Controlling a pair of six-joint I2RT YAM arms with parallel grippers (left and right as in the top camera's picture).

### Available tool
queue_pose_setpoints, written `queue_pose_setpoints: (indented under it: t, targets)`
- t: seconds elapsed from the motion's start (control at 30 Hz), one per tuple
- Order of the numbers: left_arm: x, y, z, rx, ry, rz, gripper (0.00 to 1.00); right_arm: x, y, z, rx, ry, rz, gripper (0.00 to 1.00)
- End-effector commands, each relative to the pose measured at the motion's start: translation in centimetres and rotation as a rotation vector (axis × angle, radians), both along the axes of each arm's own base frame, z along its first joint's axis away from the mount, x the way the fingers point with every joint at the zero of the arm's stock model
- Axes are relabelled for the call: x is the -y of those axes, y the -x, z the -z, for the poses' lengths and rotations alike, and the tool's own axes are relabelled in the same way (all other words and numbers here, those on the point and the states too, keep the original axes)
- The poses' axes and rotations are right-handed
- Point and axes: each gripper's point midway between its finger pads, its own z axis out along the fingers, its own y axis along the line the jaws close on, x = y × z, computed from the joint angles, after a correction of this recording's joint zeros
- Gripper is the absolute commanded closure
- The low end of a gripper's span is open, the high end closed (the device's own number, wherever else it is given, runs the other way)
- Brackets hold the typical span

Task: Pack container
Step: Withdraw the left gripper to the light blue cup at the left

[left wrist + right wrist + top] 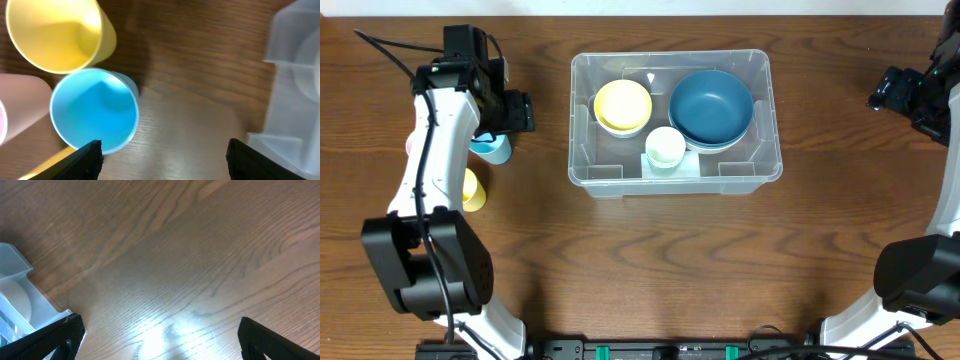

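Container (605,182) sits mid-bench (650,270), a bit toward the far edge, long side running left-right, upright, top open. Inside it: yellow bowl (623,105) at far left, blue bowl (711,107) at far right and the bigger of the two; a paler rim shows under the blue one, can't tell if that's a second bowl. Small pale cup (666,146) stands at the near wall between the bowls, just beside both; contact not clear. White label (672,166) is on the near wall below that cup. Left tool (162,159): jaws spread wide, nothing held, only bare wood between the fingers. In the overhead view it's left of the container near the far-left corner, apart from it; the container wall shows at the right edge of the left wrist view. Blue cup (95,110) is upright, mouth up, with the tool's left finger over its near rim and the cup body mostly outside the jaw gap. Yellow cup (55,35) is just beside the blue one, touching or nearly so. Pink cup (20,107) is at the frame edge next to the blue cup, mostly cut off, orientation unclear. Right tool (160,337): also wide open, empty, over bare bench to the right of the container, well apart from it in the overhead view. One container corner shows at the left edge of the right wrist view.
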Motion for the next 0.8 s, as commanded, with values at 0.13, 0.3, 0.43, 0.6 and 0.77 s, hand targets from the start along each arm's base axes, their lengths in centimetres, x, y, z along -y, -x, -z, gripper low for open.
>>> queue_pose_setpoints:
  t: [0.13,0.3,0.43,0.6,0.77]
  targets:
    - [-0.9,-0.2,4.4,-0.101,-0.039,0.019,0.20,0.2,0.1,0.1,-0.001,-0.004,0.018,0.01]
    - [-0.9,0.0,6.4,-0.151,-0.034,0.020,0.20,0.2,0.1,0.1,-0.001,-0.004,0.018,0.01]
    - [-0.9,-0.1,6.7,-0.153,-0.034,0.020,0.31,0.2,0.1,0.1,-0.001,-0.004,0.018,0.01]
    - [-0.9,-0.1,6.7,-0.152,-0.033,0.017,0.66,0.2,0.1,0.1,-0.001,-0.004,0.018,0.01]
    - [-0.9,0.1,6.8,-0.161,-0.030,0.009,0.75,0.2,0.1,0.1,-0.001,-0.004,0.018,0.01]
